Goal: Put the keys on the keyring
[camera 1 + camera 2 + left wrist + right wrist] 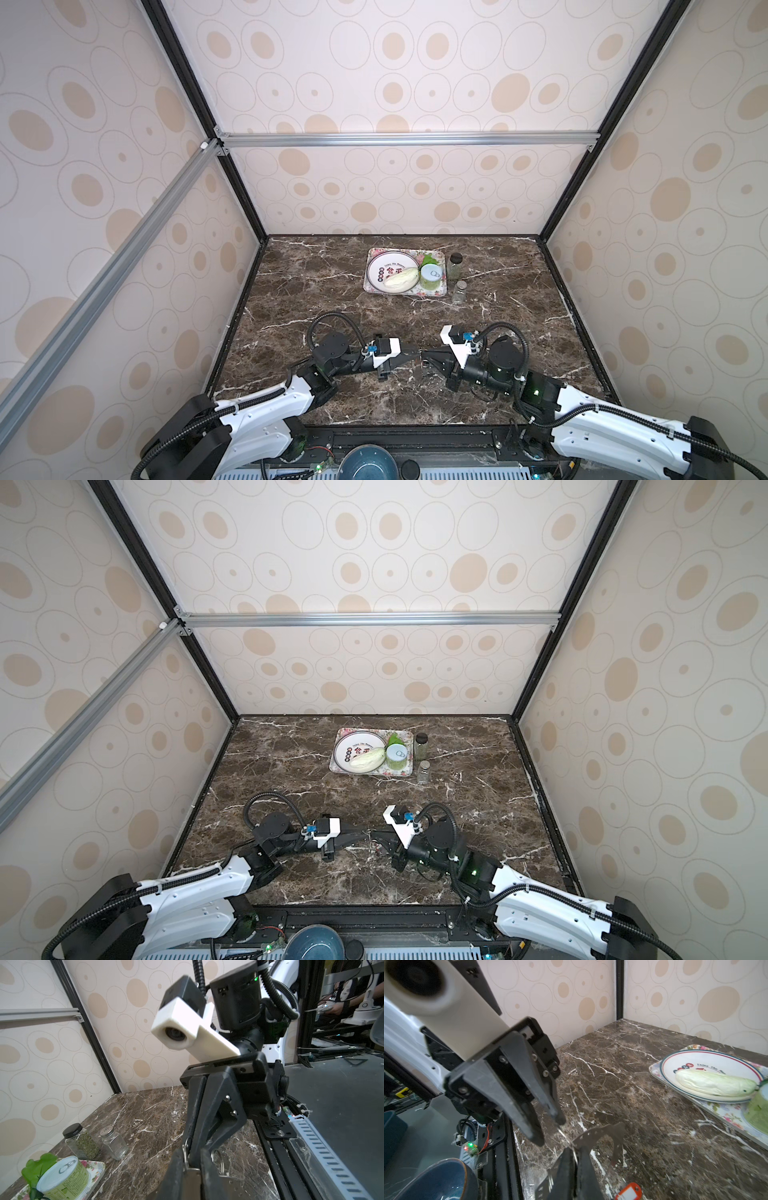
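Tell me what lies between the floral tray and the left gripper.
Nothing: in both top views the brown marble tabletop between the rectangular floral tray and the left gripper is bare.

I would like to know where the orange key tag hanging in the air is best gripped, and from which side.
Probably across the narrow width of the orange key tag, coming from the side: it seems to hang in the air below the grippers, and its plastic body is the only part showing.

Cream walls (395, 62) with tan ovals enclose a dark marble table (316, 291) — black posts (243, 195) at far corners, silver rail (407, 138) across.
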